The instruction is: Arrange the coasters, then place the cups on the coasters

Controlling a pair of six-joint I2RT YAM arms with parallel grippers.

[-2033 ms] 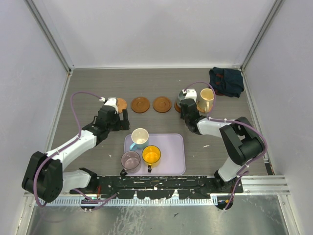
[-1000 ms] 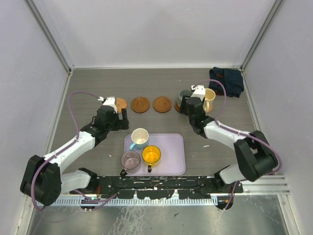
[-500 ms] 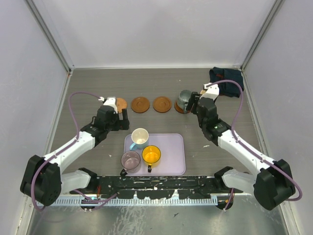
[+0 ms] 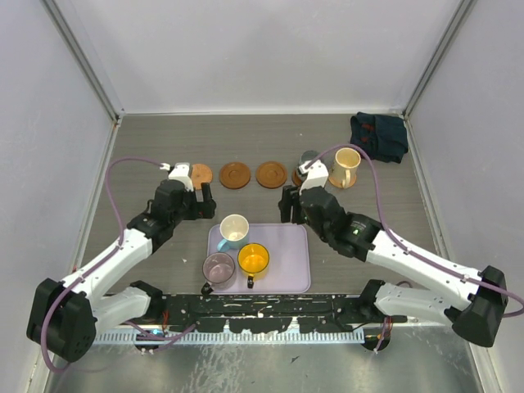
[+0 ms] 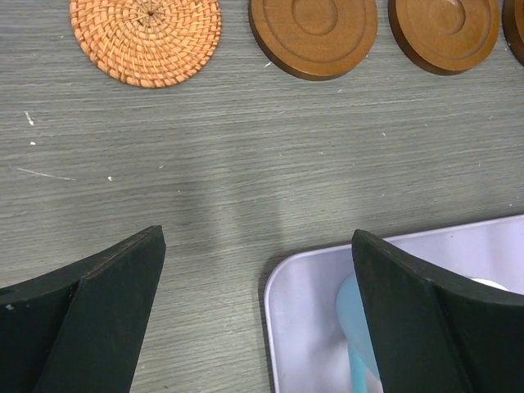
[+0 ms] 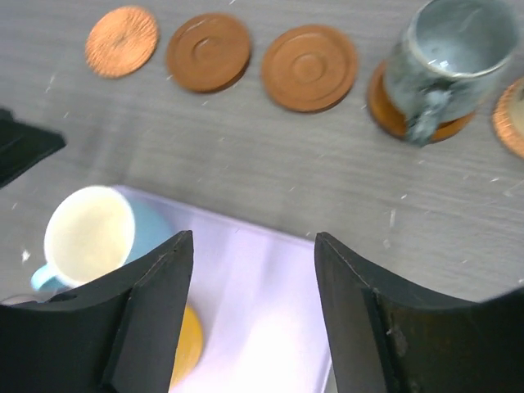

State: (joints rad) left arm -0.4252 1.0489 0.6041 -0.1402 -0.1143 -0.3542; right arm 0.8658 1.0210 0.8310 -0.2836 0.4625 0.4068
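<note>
The right gripper (image 6: 252, 246) has pulled back from the grey-green cup (image 4: 345, 166) and now hangs over the far right corner of the lavender tray (image 4: 286, 264), its fingers spread and empty. Beyond the tray to the right, the cream cup stands free, seemingly on a woven coaster (image 6: 512, 115) that is only partly in view. The grey-green cup (image 6: 446, 57) sits on its coaster (image 6: 385, 106) just beside it. The left gripper (image 5: 258, 237) stays wide open over the tray's far left corner. Three bare coasters (image 4: 235, 174) lie in a row beyond the tray, and three cups (image 4: 234, 229) remain in it.
</note>
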